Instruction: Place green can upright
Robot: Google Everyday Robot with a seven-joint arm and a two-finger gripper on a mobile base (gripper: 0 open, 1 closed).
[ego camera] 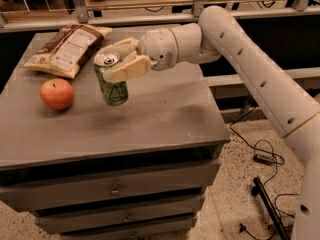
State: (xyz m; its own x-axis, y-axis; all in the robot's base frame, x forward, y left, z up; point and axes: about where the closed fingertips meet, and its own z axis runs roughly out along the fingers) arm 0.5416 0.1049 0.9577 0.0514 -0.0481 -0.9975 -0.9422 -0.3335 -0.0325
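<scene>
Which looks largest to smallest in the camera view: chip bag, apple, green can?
Largest: chip bag. Then green can, between the tool's opening fingers over the tabletop, and apple: too alike to rank; can taller, apple wider.

labels: none legible on green can [114, 88] or snack bag [67, 49] | pincer [112, 63]: opening round can top

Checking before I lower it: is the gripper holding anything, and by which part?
No: the gripper is opening around the can, fingers on opposite sides of its upper body just under the silver top; its lower half is bare.
</scene>
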